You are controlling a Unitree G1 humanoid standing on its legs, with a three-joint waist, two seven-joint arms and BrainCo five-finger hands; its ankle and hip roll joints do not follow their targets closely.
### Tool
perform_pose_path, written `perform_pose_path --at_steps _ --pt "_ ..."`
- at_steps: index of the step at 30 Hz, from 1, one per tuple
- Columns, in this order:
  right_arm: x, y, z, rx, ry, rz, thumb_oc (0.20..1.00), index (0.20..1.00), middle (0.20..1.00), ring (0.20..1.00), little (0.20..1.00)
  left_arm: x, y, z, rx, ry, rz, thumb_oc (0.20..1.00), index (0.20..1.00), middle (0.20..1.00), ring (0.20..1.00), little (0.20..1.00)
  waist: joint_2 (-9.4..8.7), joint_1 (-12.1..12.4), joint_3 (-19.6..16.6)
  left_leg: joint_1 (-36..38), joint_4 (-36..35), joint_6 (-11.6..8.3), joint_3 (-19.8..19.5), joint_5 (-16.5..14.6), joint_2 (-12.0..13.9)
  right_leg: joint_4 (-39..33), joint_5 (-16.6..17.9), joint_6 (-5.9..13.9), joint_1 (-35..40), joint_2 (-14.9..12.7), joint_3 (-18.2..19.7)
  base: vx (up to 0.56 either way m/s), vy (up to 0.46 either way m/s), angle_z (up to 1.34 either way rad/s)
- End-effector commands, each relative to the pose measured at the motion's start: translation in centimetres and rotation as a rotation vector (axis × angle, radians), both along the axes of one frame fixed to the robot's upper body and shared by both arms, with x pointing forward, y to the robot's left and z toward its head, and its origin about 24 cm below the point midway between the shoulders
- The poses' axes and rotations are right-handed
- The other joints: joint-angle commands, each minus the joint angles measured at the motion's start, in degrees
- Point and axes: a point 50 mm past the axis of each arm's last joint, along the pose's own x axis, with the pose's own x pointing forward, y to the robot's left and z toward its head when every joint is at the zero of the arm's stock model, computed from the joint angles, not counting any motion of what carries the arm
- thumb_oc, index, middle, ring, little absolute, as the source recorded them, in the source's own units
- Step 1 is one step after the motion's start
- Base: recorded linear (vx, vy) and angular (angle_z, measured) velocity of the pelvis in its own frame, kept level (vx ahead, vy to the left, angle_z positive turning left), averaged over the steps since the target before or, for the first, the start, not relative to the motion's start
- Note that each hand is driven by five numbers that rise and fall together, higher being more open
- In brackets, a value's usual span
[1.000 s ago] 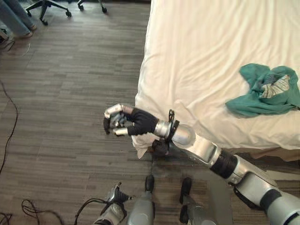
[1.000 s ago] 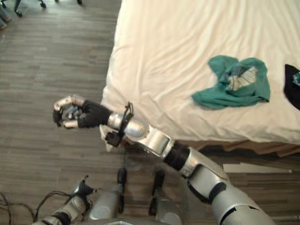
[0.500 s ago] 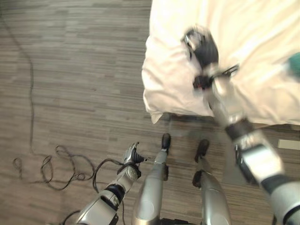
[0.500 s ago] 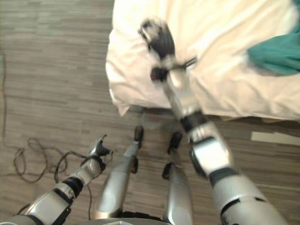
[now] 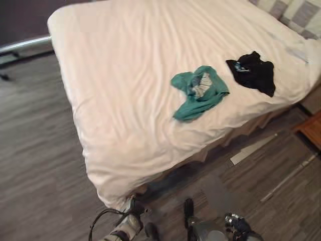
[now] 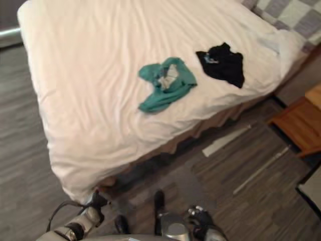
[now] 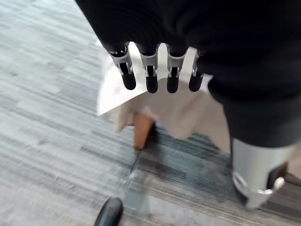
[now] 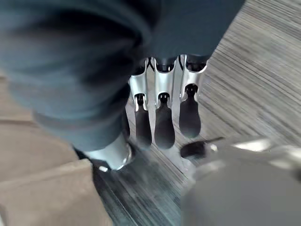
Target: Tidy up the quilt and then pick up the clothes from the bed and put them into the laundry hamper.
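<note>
Left robot hand [image 7: 155,70] and right robot hand [image 8: 162,117] hang, fingers straight, empty. Quilt [image 5: 125,75] spread flat over bed. 2 clothes on it, near its right side: teal garment [image 5: 198,93], crumpled, long axis diagonal; black garment [image 5: 253,73] just beside.

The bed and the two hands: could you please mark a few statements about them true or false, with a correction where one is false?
1. Two garments lie on the quilt. True: a teal garment and a black garment.
2. The two garments overlap. False: bare quilt shows between them.
3. The left hand holds the teal garment. False: its fingers hang straight and hold nothing, above bed height at the corner of the bed.
4. The right hand is open. True: its fingers are straight, over the wood floor.
5. The black garment lies nearer the checked pillows than the teal one. True.
</note>
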Motion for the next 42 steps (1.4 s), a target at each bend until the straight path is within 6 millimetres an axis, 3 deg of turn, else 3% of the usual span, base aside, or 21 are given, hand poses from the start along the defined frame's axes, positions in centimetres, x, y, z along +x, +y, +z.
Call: perform_pose_path --at_steps 1,3,6,8,9,10,12,14,17,20,24,27,29,30,32,33,36,37,38,39,42 --pt "3.5 0.4 0.9 -0.046 -0.059 0.102 1.0 1.0 1.0 1.0 1.0 1.5 -0.2 0.5 0.014 0.006 -0.091 1.0 1.0 1.0 1.0 1.0 0.8 0.1 -0.2 -1.3 0.0 -1.08 -1.7 2.0 -1.5 5.1 -1.1 4.94 -1.0 -3.4 -4.2 0.22 -0.049 -0.97" --pt "2.8 0.6 0.5 -0.078 -0.013 0.15 1.0 1.0 1.0 1.0 1.0 1.2 -1.1 0.2 -0.021 0.043 -0.135 1.0 1.0 1.0 1.0 1.0 1.41 -0.3 -1.4 1.5 0.0 -1.27 0.5 0.0 -1.1 5.1 -2.0 5.44 -0.4 -3.1 -6.5 0.26 -0.056 -1.23" --pt "1.8 0.2 0.1 -0.158 0.037 0.228 1.0 1.0 1.0 1.0 1.0 0.0 -2.5 -0.5 -0.11 0.129 -0.17 1.0 1.0 1.0 1.0 1.0 2.54 -2.1 -3.3 5.4 0.3 -1.85 4.6 0.0 -1.3 0.2 -3.3 3.86 2.6 0.8 -1.3 0.27 -0.11 -1.06" --pt "3.0 0.3 0.6 -0.247 0.001 0.302 1.0 1.0 1.0 1.0 1.0 0.0 -3.2 -0.6 -0.118 0.129 -0.188 1.0 1.0 1.0 1.0 1.0 1.43 -2.4 -2.5 2.5 14.2 -4.18 6.0 3.1 2.5 -1.7 -4.0 2.25 5.6 2.0 2.5 0.24 -0.295 -1.41" --pt "4.5 1.0 1.1 -0.295 -0.029 0.387 1.0 1.0 1.0 1.0 1.0 1.1 -3.4 0.0 -0.106 0.064 -0.176 1.0 1.0 1.0 1.0 1.0 -1.06 0.0 -0.9 -5.1 31.8 -4.14 -0.8 9.0 5.9 -3.3 -3.1 -1.25 7.0 3.2 7.2 0.12 -0.326 -1.49" --pt "4.5 1.0 1.1 -0.295 -0.03 0.387 1.0 1.0 1.0 1.0 1.0 1.2 -3.4 0.0 -0.105 0.064 -0.176 1.0 1.0 1.0 1.0 1.0 -0.92 -0.1 -0.9 -5.5 32.4 -4.25 -1.0 8.8 6.3 -3.3 -3.1 -1.35 6.9 3.4 7.2 0.04 -0.269 -2.15" --pt "4.0 1.8 0.6 -0.245 0.015 0.421 1.0 1.0 1.0 1.0 1.0 1.9 -3.4 0.5 -0.113 0.009 -0.153 1.0 1.0 1.0 1.0 1.0 -2.31 3.2 -0.4 -11.6 36.6 -1.43 -11.9 6.2 -1.0 -4.2 -2.9 -1.39 8.1 3.8 13.0 0.1 -0.001 -2.14" --pt "3.9 3.0 0.3 -0.255 0.033 0.506 1.0 1.0 1.0 1.0 1.0 2.0 -2.9 0.7 -0.124 -0.041 -0.083 1.0 1.0 1.0 1.0 1.0 -2.73 6.5 0.3 -14.4 31.3 0.15 -20.5 2.8 -6.8 -5.0 -2.7 0.89 10.4 4.1 22.3 0.3 0.145 -1.71" --pt "4.2 3.1 0.4 -0.276 0.042 0.534 1.0 1.0 1.0 1.0 1.0 2.2 -2.4 0.8 -0.126 -0.061 -0.04 1.0 1.0 1.0 1.0 1.0 -2.59 7.6 0.1 -13.9 20.5 0.03 -24.1 2.1 -5.9 -5.5 -3.4 2.47 11.5 3.9 27.2 0.3 0.165 -1.74" --pt "3.4 2.5 0.1 -0.316 0.088 0.548 1.0 1.0 1.0 1.0 1.0 1.7 -1.9 0.6 -0.124 -0.049 -0.013 1.0 1.0 1.0 1.0 1.0 -1.12 9.4 -0.9 -12.8 6.4 -0.56 -28.8 7.1 -4.9 -5.5 -5.0 2.86 13.9 4.7 31.4 0.44 0.237 -1.17" --pt "2.0 1.7 -0.4 -0.339 0.133 0.538 1.0 1.0 1.0 1.0 1.0 0.0 -1.0 -0.3 -0.088 0.042 -0.045 1.0 1.0 1.0 1.0 1.0 -0.56 8.8 -2.4 -8.2 4.3 1.76 -28.9 5.5 -7.0 6.1 -8.8 3.05 13.4 5.7 30.6 0.4 0.237 -0.58" --pt "3.5 1.2 0.3 -0.355 0.088 0.467 1.0 1.0 1.0 1.0 1.0 0.1 -0.3 -0.2 -0.044 0.066 -0.069 1.0 1.0 1.0 1.0 1.0 1.85 5.3 1.7 -1.5 0.9 2.75 -27.0 5.3 -6.7 32.0 1.6 8.36 -1.8 6.6 24.8 0.38 0.235 -0.39" --pt "3.5 1.2 0.3 -0.355 0.088 0.467 1.0 1.0 1.0 1.0 1.0 0.1 -0.3 -0.2 -0.044 0.066 -0.069 1.0 1.0 1.0 1.0 1.0 1.82 5.3 1.7 -1.5 0.9 2.76 -27.0 5.3 -6.7 32.0 1.6 8.36 -1.8 6.6 24.8 0.35 0.14 -0.38" --pt "3.5 1.6 0.3 -0.323 0.061 0.428 1.0 1.0 1.0 1.0 1.0 0.5 -0.3 0.0 -0.016 0.06 -0.127 1.0 1.0 1.0 1.0 1.0 1.96 2.3 1.8 1.9 0.0 2.75 -29.0 3.6 -8.9 21.8 -2.5 6.28 -6.4 10.5 22.4 0.65 0.148 0.08" --pt "2.7 1.8 0.0 -0.31 0.077 0.421 1.0 1.0 1.0 1.0 1.0 0.7 -0.1 0.0 -0.003 0.074 -0.162 1.0 1.0 1.0 1.0 1.0 1.11 0.3 0.7 4.8 0.0 2.55 -30.0 0.8 -10.5 7.8 -2.1 4.91 -7.7 9.5 19.7 0.88 0.074 0.61" --pt "2.0 1.7 -0.3 -0.314 0.115 0.437 1.0 1.0 1.0 1.0 1.0 0.5 0.0 -0.1 0.016 0.102 -0.195 1.0 1.0 1.0 1.0 1.0 2.17 -0.6 -0.5 8.6 0.0 1.65 -29.6 -1.8 -9.8 -1.7 0.0 4.94 -8.8 7.1 11.7 1.04 0.005 0.76" --pt "0.0 1.5 -0.9 -0.315 0.184 0.451 1.0 1.0 1.0 1.0 1.0 -1.2 -0.3 -0.9 0.021 0.148 -0.23 1.0 1.0 1.0 1.0 1.0 3.55 -1.3 -2.1 11.2 7.8 -0.99 -26.9 2.1 -8.7 -3.8 1.8 2.51 -3.8 7.6 11.5 0.63 -0.012 0.63" --pt "-0.4 1.7 -1.0 -0.3 0.186 0.463 1.0 1.0 1.0 1.0 1.0 -1.4 0.2 -0.8 0.019 0.131 -0.178 1.0 1.0 1.0 1.0 1.0 1.69 -0.1 -1.5 2.4 28.0 -5.71 -24.2 9.4 -8.6 -4.6 2.9 2.09 1.1 6.1 11.9 0.62 -0.133 0.04" --pt "-0.3 1.6 -1.0 -0.31 0.183 0.478 1.0 1.0 1.0 1.0 1.0 -1.2 0.4 -0.7 0.01 0.114 -0.142 1.0 1.0 1.0 1.0 1.0 -0.56 1.7 -0.4 -3.3 36.3 -5.14 -24.0 11.2 -10.0 -5.2 2.5 1.46 3.6 4.6 13.2 0.63 -0.191 0.06" --pt "0.1 1.7 -0.9 -0.327 0.176 0.506 1.0 1.0 1.0 1.0 1.0 -0.3 1.0 -0.1 -0.042 0.044 -0.008 1.0 1.0 1.0 1.0 1.0 -2.93 4.4 0.3 -11.6 43.3 -2.8 -23.2 8.1 -9.7 -5.5 1.8 1.29 5.8 3.8 15.8 0.34 -0.118 0.21" --pt "0.5 2.1 -0.8 -0.35 0.163 0.586 1.0 1.0 1.0 1.0 1.0 0.3 1.4 0.2 -0.076 -0.003 0.08 1.0 1.0 1.0 1.0 1.0 -3.53 7.2 0.7 -13.8 36.2 -0.9 -22.4 4.3 -8.3 -5.5 0.0 2.2 8.2 3.6 19.0 0.36 0.054 -1.15"
